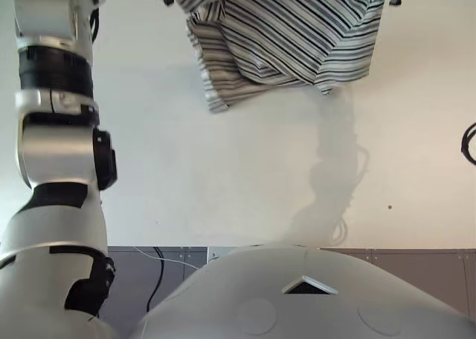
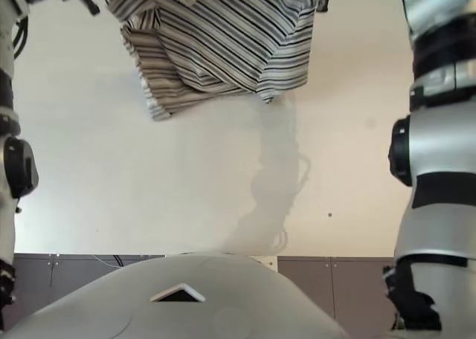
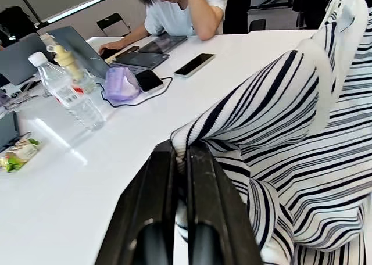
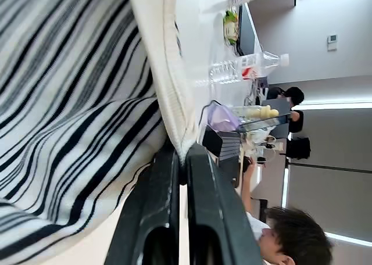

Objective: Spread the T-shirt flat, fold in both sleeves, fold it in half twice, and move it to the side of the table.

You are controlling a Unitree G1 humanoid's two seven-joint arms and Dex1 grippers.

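While pinching opposite edges of the black-and-white striped knit T-shirt [image 1: 282, 34] in left gripper [image 3: 181, 154] and right gripper [image 4: 180, 154], fingers pressed tight on cloth, holds it slung crosswise between them, bunched over the far white table [image 1: 223, 175], equally near both arms.

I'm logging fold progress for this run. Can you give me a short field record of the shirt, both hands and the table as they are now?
T-shirt: striped, bunched and creased, not spread flat
left hand: shut on an edge of the T-shirt
right hand: shut on an edge of the T-shirt
table: white; T-shirt is over its far part
other items: bottle and phone farther along the table
stage: spreading, not yet done
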